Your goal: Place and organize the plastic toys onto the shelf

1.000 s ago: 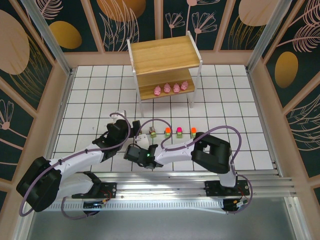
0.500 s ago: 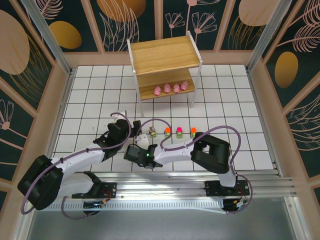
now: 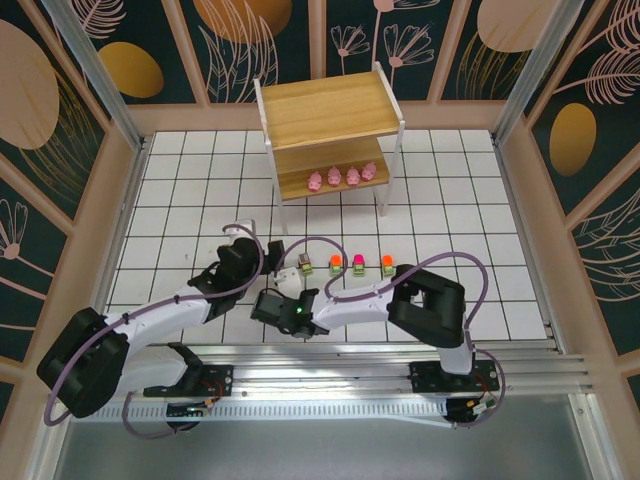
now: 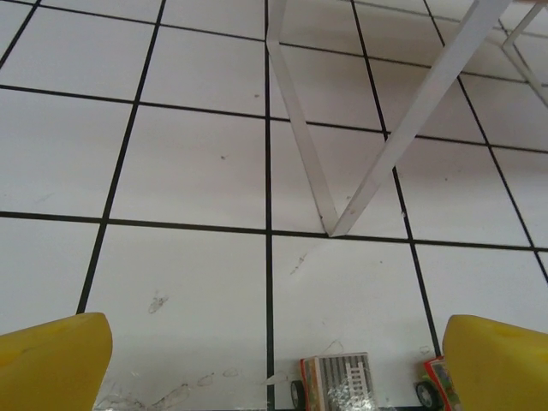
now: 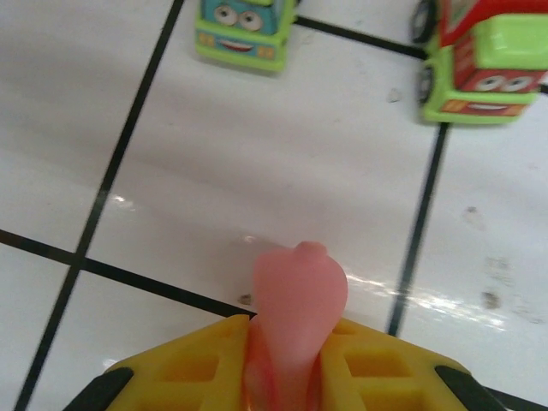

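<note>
Low, right tool (image 5: 288, 355) around pink pig (image 5: 300, 287)

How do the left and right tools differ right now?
The left tool is open and empty; the right tool is shut on a pink pig. The left tool faces white shelf legs; the right tool faces two green cars. Both have yellow fingers and hang low over the tiled table.
</note>
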`<state>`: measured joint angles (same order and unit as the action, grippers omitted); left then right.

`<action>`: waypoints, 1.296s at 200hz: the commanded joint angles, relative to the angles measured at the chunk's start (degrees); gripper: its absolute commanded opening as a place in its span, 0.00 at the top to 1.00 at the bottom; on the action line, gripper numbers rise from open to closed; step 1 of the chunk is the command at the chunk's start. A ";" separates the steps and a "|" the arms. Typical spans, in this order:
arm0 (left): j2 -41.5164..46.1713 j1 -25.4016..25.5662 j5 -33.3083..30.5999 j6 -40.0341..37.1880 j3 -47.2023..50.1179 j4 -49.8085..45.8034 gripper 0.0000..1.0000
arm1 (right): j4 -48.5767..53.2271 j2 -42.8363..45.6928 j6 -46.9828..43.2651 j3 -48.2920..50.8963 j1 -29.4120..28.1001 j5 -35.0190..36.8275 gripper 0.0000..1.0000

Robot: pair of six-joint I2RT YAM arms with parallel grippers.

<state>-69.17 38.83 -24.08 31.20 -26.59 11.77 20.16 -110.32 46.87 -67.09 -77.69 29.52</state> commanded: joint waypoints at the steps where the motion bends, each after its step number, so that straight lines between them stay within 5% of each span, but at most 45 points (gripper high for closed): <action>1: -1.65 -0.08 1.79 -1.74 -0.83 -0.70 0.01 | 1.81 5.54 0.84 1.12 0.32 4.77 0.77; 144: 0.97 -0.14 9.41 -5.29 0.62 2.62 0.01 | 6.62 21.21 -7.32 2.36 9.53 8.58 0.78; 259: 1.54 -0.08 12.16 -7.21 1.78 4.69 0.01 | -0.72 17.23 -22.97 -10.57 19.85 3.42 0.77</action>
<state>-67.83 38.83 -11.77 25.04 -25.26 14.61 22.39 -90.74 28.60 -73.78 -59.61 34.22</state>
